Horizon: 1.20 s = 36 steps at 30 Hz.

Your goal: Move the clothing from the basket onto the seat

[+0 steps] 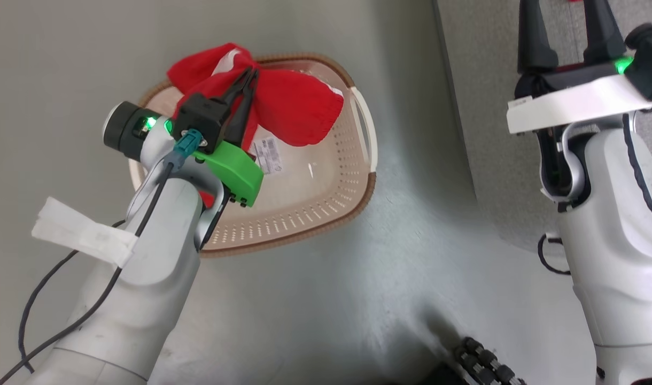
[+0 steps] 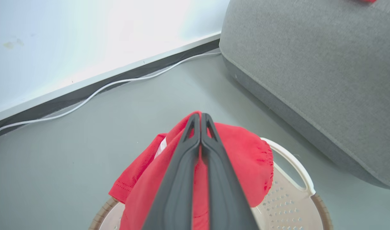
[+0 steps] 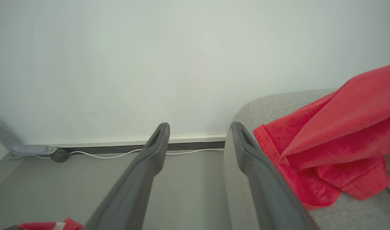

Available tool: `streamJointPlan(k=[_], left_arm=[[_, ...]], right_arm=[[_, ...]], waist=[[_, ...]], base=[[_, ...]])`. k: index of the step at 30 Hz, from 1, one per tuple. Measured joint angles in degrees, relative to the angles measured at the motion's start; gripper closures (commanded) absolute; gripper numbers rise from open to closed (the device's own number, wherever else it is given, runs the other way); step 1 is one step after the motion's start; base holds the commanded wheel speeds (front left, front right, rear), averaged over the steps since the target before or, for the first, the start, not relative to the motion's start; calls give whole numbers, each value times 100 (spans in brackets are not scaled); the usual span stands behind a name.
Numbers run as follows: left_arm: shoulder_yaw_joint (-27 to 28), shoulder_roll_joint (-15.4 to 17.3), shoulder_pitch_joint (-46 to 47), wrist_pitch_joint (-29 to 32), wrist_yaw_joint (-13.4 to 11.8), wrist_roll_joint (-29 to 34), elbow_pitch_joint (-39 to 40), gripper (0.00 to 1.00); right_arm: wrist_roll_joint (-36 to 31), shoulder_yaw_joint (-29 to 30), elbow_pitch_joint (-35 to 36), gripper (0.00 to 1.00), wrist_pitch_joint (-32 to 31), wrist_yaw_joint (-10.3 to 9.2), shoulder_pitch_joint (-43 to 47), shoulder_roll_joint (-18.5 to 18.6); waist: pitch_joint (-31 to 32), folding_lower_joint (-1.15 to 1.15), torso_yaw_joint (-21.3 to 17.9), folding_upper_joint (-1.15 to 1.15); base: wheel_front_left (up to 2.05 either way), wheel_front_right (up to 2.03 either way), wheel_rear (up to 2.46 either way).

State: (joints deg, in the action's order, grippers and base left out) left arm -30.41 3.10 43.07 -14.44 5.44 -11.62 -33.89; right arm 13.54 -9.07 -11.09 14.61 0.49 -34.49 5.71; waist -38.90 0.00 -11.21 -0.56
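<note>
- Red garment (image 1: 299, 112) clamped in L gripper (image 1: 249, 75), bunched over basket (image 1: 304, 235), ready for sofa (image 2: 310, 64) on right.
- R gripper (image 3: 198, 127) spread, empty, near sofa.

Bright diffuse light, overexposed wall (image 2: 134, 28)

Before you: soft red cloth clothing (image 1: 299, 115); a smooth cream plastic basket (image 1: 304, 214) with a woven-look brown rim; the seat (image 2: 326, 80) wears coarse matt grey fabric; your left hand (image 2: 200, 116) has matt black plastic fingers (image 2: 179, 179).
</note>
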Motion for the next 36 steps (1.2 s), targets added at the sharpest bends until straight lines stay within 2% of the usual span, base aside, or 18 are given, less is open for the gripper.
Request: streamJointPlan(k=[16, 26, 36], left_arm=[[166, -35, -447, 0, 0, -211, 760, 100], [355, 3, -769, 0, 1, -467, 877, 100], [274, 75, -1152, 1, 18, -579, 851, 100]], right_arm=[[-103, 15, -325, 0, 0, 202, 731, 52], [-141, -97, -582, 0, -1, 305, 1196, -29], [-248, -386, -968, 0, -1, 447, 1642, -31]], waist=[[1227, 0, 474, 0], [2068, 0, 658, 0], [2982, 0, 770, 0]], base=[[0, 0, 0], [0, 0, 0], [0, 0, 0]])
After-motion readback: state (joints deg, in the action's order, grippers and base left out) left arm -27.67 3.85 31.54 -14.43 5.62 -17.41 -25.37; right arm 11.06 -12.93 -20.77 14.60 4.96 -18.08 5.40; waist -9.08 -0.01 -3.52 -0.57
